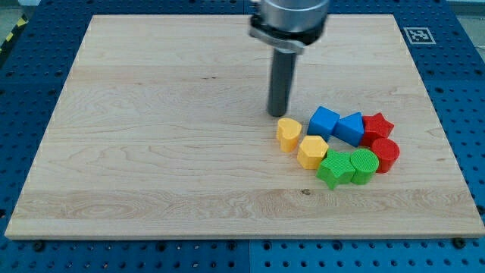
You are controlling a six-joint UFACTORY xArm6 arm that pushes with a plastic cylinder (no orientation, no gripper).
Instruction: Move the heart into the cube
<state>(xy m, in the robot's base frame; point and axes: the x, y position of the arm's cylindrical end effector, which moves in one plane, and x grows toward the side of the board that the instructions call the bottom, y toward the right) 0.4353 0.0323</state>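
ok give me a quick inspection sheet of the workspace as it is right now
surface: wooden board, lying flat on a blue perforated table.
job's things: yellow heart sits apart from the blue cube, which is to its right in the view.
clutter: yellow hexagon, second blue block, red star, red cylinder, green star and green cylinder, all bunched around the cube's right and lower side.
claw: none fitted; my tip is just above the heart, toward the view's top.
cables: nothing seen.
surroundings: a printed marker tag at the board's top right corner.
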